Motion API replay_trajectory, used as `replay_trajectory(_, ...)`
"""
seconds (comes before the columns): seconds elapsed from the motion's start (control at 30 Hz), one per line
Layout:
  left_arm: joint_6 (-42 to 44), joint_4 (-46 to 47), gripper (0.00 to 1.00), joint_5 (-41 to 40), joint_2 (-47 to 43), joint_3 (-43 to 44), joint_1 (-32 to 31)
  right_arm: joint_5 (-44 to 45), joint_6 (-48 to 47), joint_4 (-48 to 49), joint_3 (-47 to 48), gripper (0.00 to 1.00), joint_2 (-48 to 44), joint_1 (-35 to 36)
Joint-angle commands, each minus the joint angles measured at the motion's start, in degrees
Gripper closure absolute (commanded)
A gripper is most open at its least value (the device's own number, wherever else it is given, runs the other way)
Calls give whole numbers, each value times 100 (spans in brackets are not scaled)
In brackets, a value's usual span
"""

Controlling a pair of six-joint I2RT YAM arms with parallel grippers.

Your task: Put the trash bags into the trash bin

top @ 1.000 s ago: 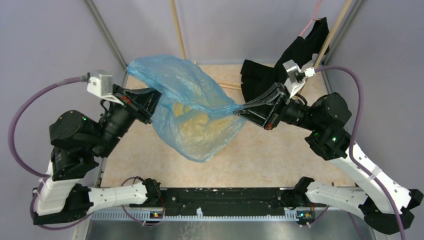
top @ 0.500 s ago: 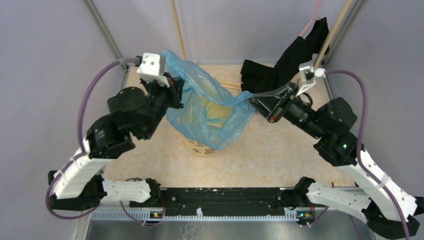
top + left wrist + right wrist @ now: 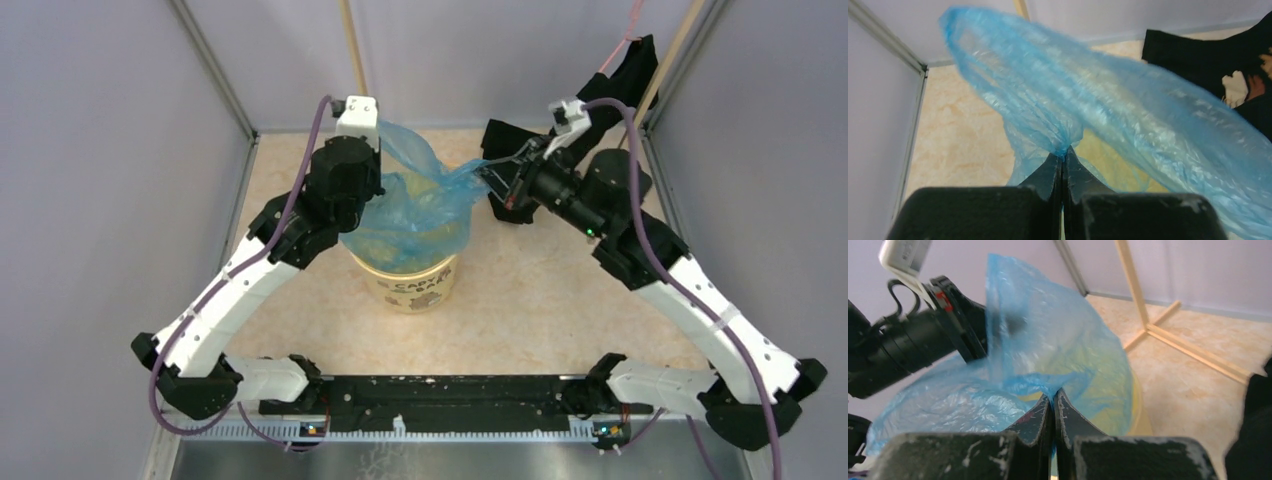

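Note:
The light-blue trash bag [image 3: 415, 205] hangs stretched between my two grippers, its lower part sagging into the mouth of the yellow-tan trash bin [image 3: 412, 288], which stands mid-table with dark lettering on its side. My left gripper [image 3: 378, 168] is shut on the bag's left edge [image 3: 1064, 150] above the bin's far-left rim. My right gripper [image 3: 487, 172] is shut on the bag's right edge [image 3: 1054, 390], above and right of the bin. The bin's yellow inside [image 3: 1133, 405] shows through the film in the right wrist view.
A black cloth garment [image 3: 590, 110] hangs at the back right on a wooden rack [image 3: 1168, 335], close behind my right gripper. It also shows in the left wrist view [image 3: 1208, 60]. Enclosure walls stand on the left, back and right.
Both arms have swung toward the back of the table and closer together, carrying the bag with them. The bag has bunched up and lowered over the bin, whose lettered side is now uncovered.

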Motion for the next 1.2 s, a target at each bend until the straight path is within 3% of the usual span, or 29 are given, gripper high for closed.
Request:
replay_trajectory(0.0, 62, 360, 100, -99, -801, -550, 153, -1479, 219, 731, 253, 100, 932, -45)
replay_trajectory(0.13, -55, 60, 100, -385, -1390, -1177, 210, -2480, 630, 1549, 39, 100, 1628, 95)
replay_trajectory(0.33, -259, -124, 100, -248, -1728, -1475, 247, -2395, 684, 1676, -7, 100, 2201, 339)
replay_trajectory(0.47, -318, 105, 100, 448, -1314, -1241, 248, -1635, 182, 648, 115, 100, 2168, 336)
replay_trajectory(0.67, -641, 1065, 100, 2442, -571, -1293, 247, 497, -819, -844, 175, 100, 1470, 340)
replay_trajectory(0.77, -813, 1384, 100, 3006, -296, -1368, 248, 601, -1065, -1061, 256, 100, 1266, 340)
replay_trajectory(0.93, -891, 1447, 100, 2804, -461, -1856, 252, 152, -1176, -841, 535, 100, 1693, 703)
replay_trajectory(1.17, -549, 813, 100, 1502, -1512, -2635, 265, 751, -883, -468, 979, 100, 2990, 1378)
